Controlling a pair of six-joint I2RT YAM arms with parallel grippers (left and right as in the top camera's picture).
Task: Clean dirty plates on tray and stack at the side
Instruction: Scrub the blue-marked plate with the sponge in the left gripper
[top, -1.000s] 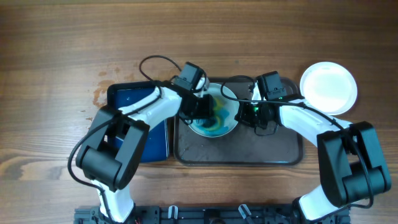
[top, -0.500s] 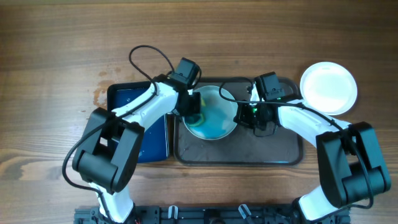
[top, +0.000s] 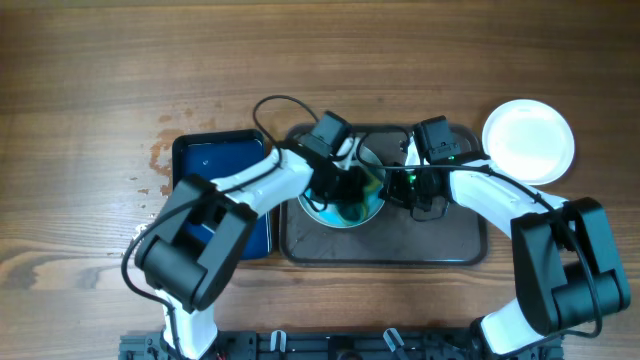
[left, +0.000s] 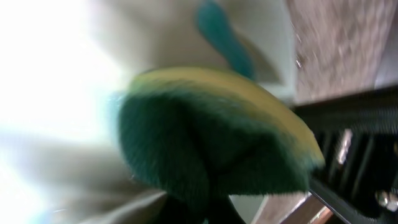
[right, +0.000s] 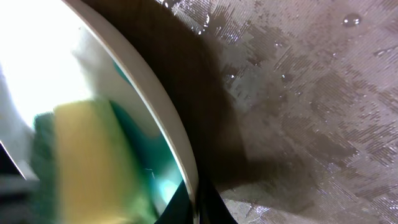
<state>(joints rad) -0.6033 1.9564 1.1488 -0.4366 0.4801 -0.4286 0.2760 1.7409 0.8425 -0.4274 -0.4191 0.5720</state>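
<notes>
- Overhead: my left gripper is down over the dirty plate, which lies in the left half of the dark tray. The wrist hides the fingers here, so I cannot tell their opening from above.
- Overhead: my right gripper sits at the right rim of that same plate, arm reaching in from the right.
- Overhead: a clean white plate rests on the wooden table, just off the tray's upper right corner and apart from it. A blue tub stands touching the tray's left side, partly under my left arm.
- Left wrist: a sponge, green scouring face towards the camera and a yellow layer behind, fills the frame. My left fingers are clamped on it from below, and it is pressed onto the white plate, where a teal smear shows near the top. The tray's grey surface shows at the upper right.
- Right wrist: the plate's pale rim curves down into my fingertips at the bottom edge, and they are closed narrow on it. Inside the rim I see teal smears and the sponge's yellow side, blurred. The tray beside it is wet, with droplets.
</notes>
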